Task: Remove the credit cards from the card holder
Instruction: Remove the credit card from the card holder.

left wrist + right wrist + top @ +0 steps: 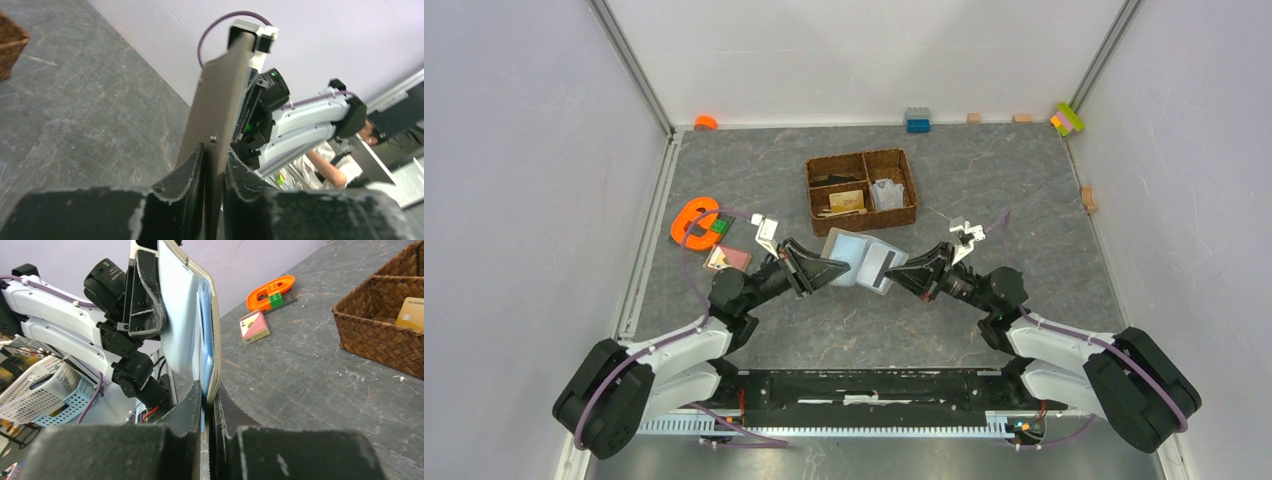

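The card holder [856,255] hangs open above the middle of the table, held between both arms, light-blue inside faces up. My left gripper [840,268] is shut on its left leaf; the left wrist view shows the grey-olive leaf [220,100] standing edge-on between the jaws of the left gripper [215,156]. My right gripper [895,272] is shut on the right leaf. In the right wrist view that gripper [206,392] pinches the holder's pale-edged, blue-lined leaf [182,325]. An orange-tan credit card [847,200] [410,312] lies in the basket. A white card shows in the holder.
The brown woven divided basket [912,190] [380,340] stands behind the holder. An orange ring toy [694,220] [270,287] and a small red-and-tan flat piece [727,258] [254,326] lie at the left. Coloured blocks [917,120] line the back wall.
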`<state>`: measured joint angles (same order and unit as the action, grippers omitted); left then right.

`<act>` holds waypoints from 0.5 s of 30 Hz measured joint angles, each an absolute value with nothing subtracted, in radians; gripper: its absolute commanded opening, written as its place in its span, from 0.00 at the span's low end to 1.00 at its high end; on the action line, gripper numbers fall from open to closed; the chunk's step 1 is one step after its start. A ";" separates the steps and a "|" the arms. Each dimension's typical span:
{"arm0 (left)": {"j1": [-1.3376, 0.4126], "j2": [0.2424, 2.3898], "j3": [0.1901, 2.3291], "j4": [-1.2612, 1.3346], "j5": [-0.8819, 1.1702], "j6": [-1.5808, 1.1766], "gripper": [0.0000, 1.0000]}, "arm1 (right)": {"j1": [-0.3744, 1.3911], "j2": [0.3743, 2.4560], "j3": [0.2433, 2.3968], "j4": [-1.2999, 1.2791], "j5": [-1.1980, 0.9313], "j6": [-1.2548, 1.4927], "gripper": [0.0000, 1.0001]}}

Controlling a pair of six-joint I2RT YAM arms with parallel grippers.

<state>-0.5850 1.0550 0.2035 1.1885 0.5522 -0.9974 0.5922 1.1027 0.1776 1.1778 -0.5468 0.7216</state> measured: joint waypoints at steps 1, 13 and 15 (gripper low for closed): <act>-0.585 1.038 0.205 1.148 0.535 -0.982 0.36 | 0.596 1.103 0.179 1.178 -0.548 0.723 0.00; -0.590 0.764 0.284 0.383 -0.059 -0.828 0.72 | 0.595 1.137 0.280 0.879 -0.480 0.616 0.00; -0.590 0.766 0.297 0.303 -0.087 -0.808 0.72 | 0.593 1.167 0.322 0.780 -0.442 0.586 0.00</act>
<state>-0.5896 0.7662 0.2966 0.3031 -0.0872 -0.8082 0.5926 1.1667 0.3218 0.7803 -0.4416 0.5858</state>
